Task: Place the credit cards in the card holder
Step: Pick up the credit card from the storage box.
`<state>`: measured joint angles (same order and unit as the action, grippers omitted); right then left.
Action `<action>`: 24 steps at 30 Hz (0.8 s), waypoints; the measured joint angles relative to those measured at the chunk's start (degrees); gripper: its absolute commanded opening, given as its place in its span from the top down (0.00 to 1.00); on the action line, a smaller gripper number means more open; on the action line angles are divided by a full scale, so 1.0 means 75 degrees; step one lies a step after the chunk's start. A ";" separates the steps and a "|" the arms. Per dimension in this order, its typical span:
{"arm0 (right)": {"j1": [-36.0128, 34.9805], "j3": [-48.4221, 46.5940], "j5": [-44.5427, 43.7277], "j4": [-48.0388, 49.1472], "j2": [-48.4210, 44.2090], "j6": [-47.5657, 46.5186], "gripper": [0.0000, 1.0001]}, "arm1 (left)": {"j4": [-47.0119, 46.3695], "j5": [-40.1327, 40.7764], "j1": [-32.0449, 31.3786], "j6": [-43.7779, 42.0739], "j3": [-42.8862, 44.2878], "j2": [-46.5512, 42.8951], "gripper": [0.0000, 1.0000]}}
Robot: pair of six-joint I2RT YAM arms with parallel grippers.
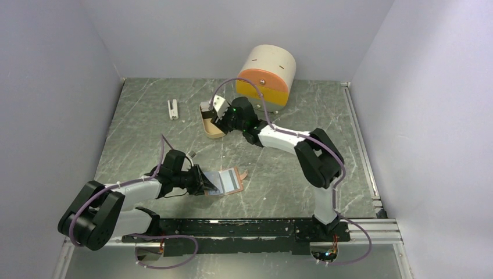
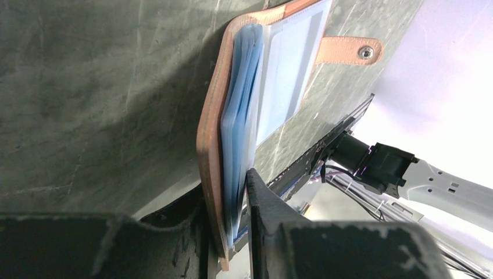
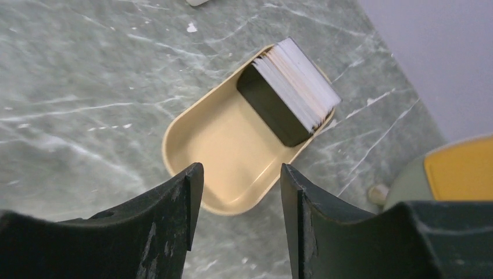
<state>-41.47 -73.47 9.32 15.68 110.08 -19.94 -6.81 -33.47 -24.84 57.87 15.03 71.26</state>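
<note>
1. Salmon-pink leather marks the card holder (image 1: 228,181), which lies opened on the marbled table (image 1: 145,116) at the left gripper's fingertips.
2. The left gripper (image 2: 235,203) is clenched on the card holder's near edge, with the cover and the clear pockets pinched between its fingers.
3. The credit cards (image 3: 290,87) stand on edge as one tight stack at the far end of the beige tray (image 3: 174,133), well apart from the card holder.
4. The right gripper (image 3: 238,197) hovers above the tray with its fingers spread and nothing between them.
5. The step in hand looks like fetching a card. To do it well, the right gripper should descend square to the stack. It should slip one fingertip behind the outermost card only, close gently, and lift straight up so the other cards stay leaning in the tray.
6. Meanwhile the left gripper should hold the pockets steady and facing the incoming card.
</note>
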 measured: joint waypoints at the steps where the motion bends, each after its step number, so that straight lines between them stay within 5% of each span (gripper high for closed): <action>1: 0.0003 -0.0157 0.0017 0.0017 0.0227 -0.0428 0.44 | 0.0023 -0.0003 0.0000 0.0000 -0.0023 -0.0038 0.75; 15: 0.0108 -0.2943 0.0259 -0.0192 0.2728 -0.3305 0.41 | 0.0029 -0.0064 0.0000 0.0000 -0.0143 -0.0131 0.74; 24: 0.0294 -0.3450 0.0606 -0.0697 0.3267 -0.4526 0.40 | -0.0032 -0.0192 0.0000 -0.0003 -0.0216 -0.0096 0.74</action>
<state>-39.27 -99.35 13.87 10.46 134.58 -53.89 -7.05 -34.92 -24.84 57.84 13.41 70.54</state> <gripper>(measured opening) 0.599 0.255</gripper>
